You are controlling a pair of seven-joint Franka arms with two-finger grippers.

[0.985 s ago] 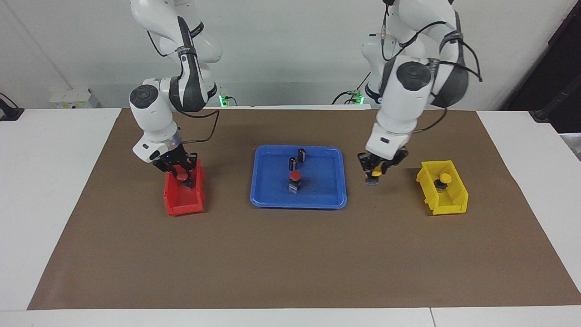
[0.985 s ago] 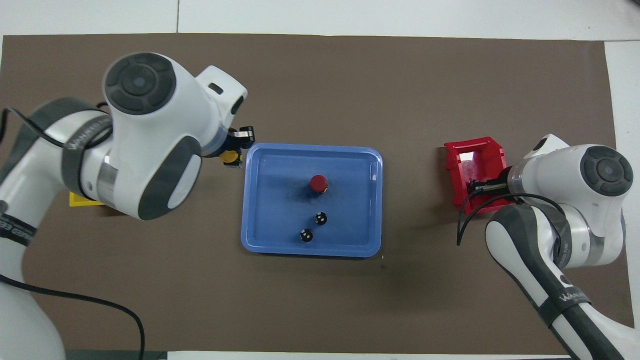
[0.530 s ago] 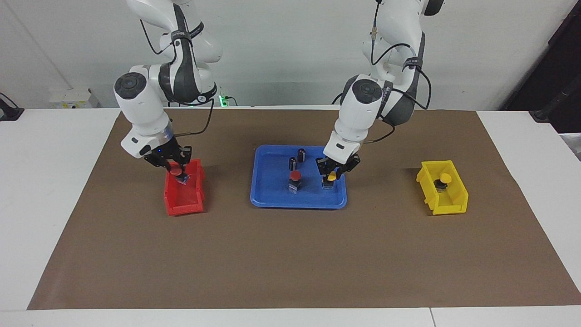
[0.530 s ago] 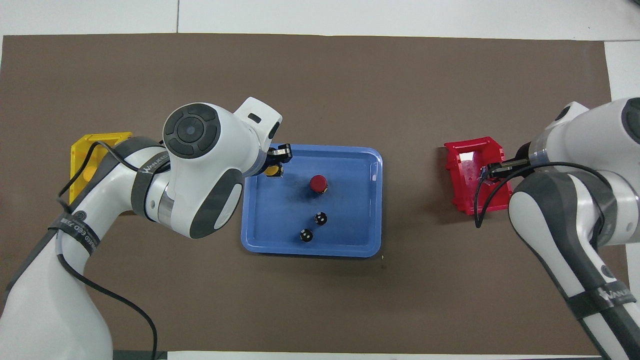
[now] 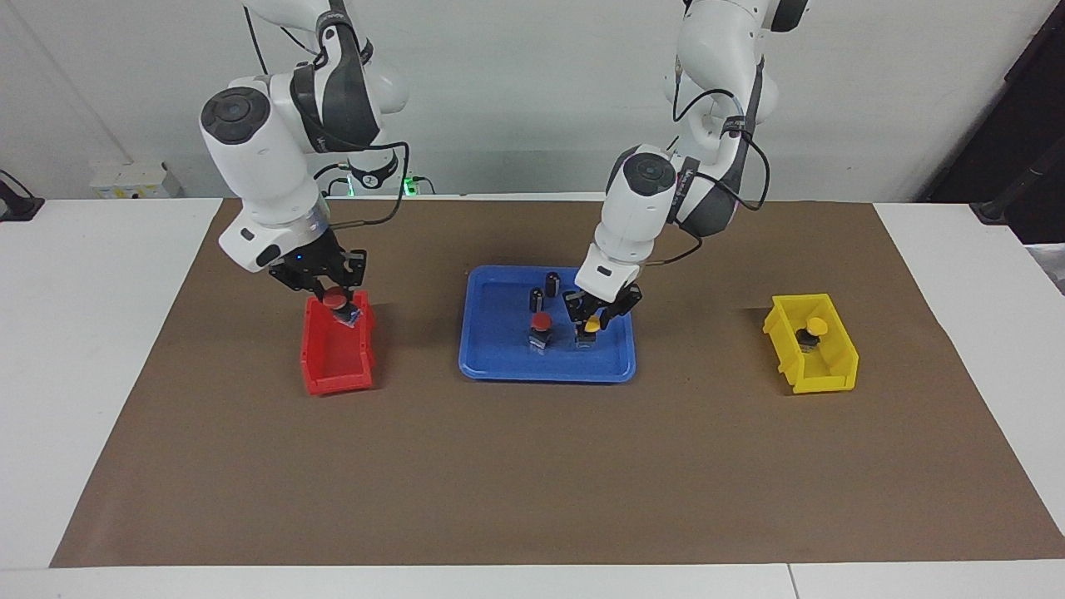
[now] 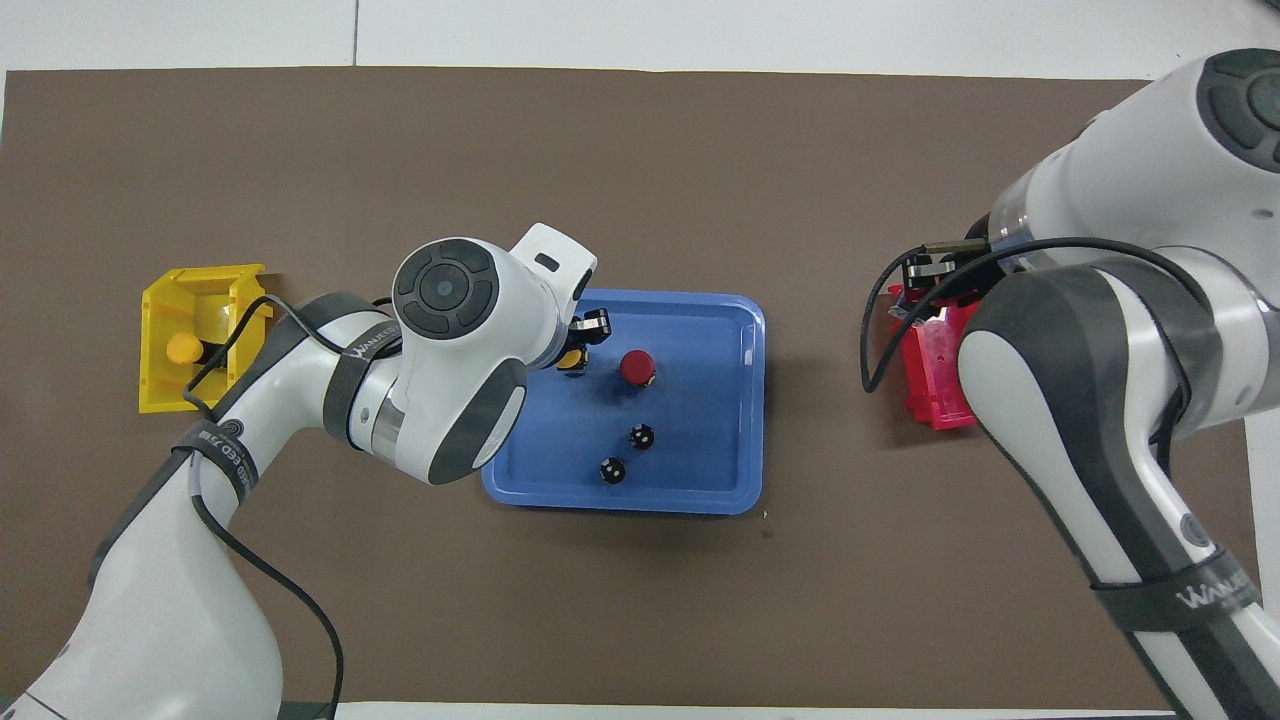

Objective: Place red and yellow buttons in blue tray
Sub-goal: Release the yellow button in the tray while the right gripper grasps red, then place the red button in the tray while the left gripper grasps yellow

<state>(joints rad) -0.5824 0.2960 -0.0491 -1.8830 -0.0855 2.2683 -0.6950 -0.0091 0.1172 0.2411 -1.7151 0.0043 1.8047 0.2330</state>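
One camera sits high past the counter's [image 5: 83, 333] end away from the robots and faces them, looking down at a slant; it stands far enough off to take in the whole brown mat [image 5: 532, 466], both arm bases and the wall. The other hangs high above the robots' own end and looks steeply down and forward, closer in, so the mat [image 6: 640, 150] fills its frame and the arms enter from below. Both show the blue tray [image 5: 491, 366] [image 6: 740, 400] at mid-mat, with a red bin [image 5: 333, 374] [image 6: 935, 400] and a yellow bin [image 5: 824, 378] [image 6: 160, 390] to either side of it, sides swapped between views.
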